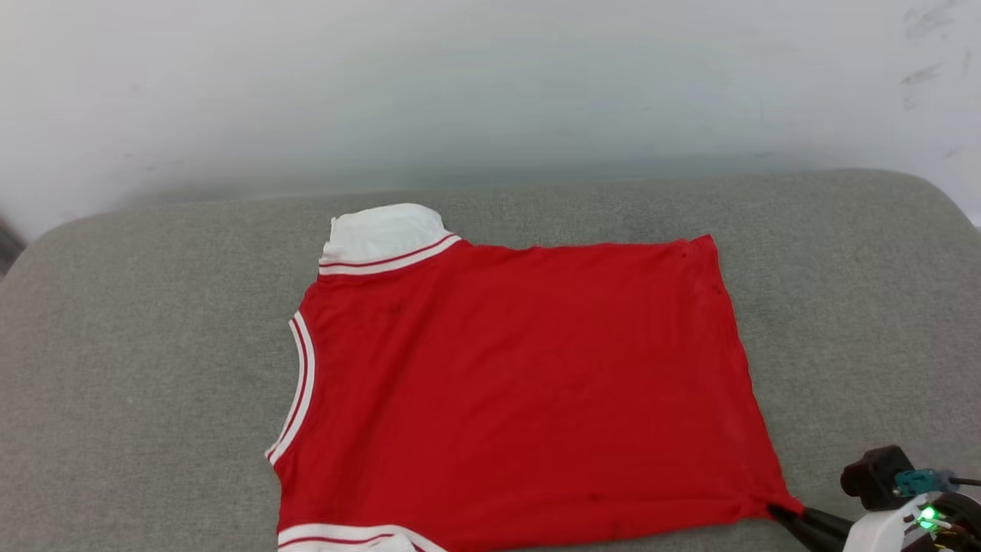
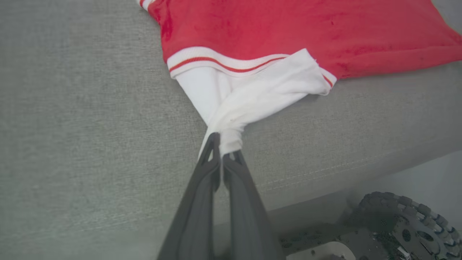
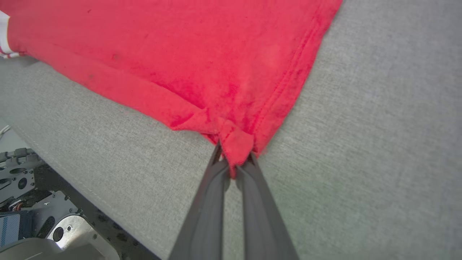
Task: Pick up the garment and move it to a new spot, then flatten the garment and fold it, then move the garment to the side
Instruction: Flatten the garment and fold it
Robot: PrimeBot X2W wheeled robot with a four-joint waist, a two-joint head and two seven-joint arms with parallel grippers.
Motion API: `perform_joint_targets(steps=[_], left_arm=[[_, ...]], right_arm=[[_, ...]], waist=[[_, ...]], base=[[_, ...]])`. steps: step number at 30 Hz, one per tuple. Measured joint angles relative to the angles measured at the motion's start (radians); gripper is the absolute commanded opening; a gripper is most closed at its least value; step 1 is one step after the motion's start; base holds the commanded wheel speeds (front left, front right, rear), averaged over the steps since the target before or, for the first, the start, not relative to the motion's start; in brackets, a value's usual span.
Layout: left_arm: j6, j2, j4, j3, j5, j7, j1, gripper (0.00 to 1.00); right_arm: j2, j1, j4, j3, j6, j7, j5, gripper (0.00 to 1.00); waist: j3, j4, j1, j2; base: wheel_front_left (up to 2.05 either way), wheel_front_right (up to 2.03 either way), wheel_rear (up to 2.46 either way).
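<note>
Red hem corner (image 3: 236, 142) sat pinched in closed right gripper (image 3: 234, 160), lower right of head view. White sleeve (image 2: 249, 94) was bunched in closed left gripper (image 2: 221, 150), bottom centre of left wrist view. Two near corners held apart, likely to draw cloth taut for flattening. Garment (image 1: 521, 383) lay spread, plain red face up, mid-frame on grey cushion (image 1: 138, 345). Far sleeve (image 1: 383, 230) lay flat, upper left of garment. Pale wall (image 1: 490, 77) stood behind.
</note>
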Motion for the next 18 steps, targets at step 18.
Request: perform_joint_targets(steps=[18], left_arm=[[-0.027, 0.016, 0.012, 0.036, 0.124, 0.036, -0.218, 0.00]], right_arm=[[0.063, 0.084, -0.176, -0.341, 0.000, 0.149, -0.161, 0.00]], waist=[[0.047, -0.002, 0.0002, 0.0000]], base=[[0.00, 0.00, 0.00]])
